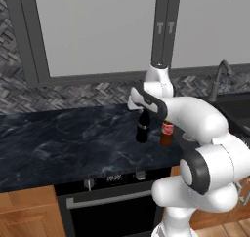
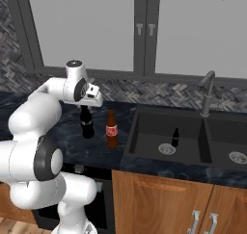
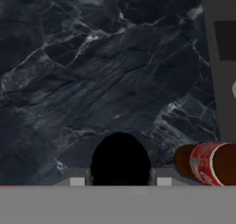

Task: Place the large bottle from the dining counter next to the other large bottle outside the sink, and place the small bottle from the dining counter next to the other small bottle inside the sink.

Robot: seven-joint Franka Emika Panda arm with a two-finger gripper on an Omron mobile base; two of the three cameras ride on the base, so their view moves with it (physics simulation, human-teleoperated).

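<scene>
A dark large bottle [image 1: 142, 131] with a dark label is held upright just above the black marble counter [image 1: 58, 133], left of the sink [image 2: 132, 132]. My gripper [image 1: 143, 113] comes down from above and is shut on its neck. In the hand view the bottle's black top [image 3: 120, 156] sits between my fingers [image 3: 77, 180]. The other large bottle [image 2: 112, 130], brown with a red label, stands just right of the held bottle [image 2: 87, 127], a small gap apart. A small dark bottle [image 2: 175, 137] stands inside the sink near the drain.
A grey faucet [image 2: 207, 91] rises behind the sink. The herringbone backsplash [image 1: 73, 92] and window frames close off the back. An oven front with knobs [image 1: 112, 177] lies under the counter's near edge. Open marble stretches to the left of the bottles.
</scene>
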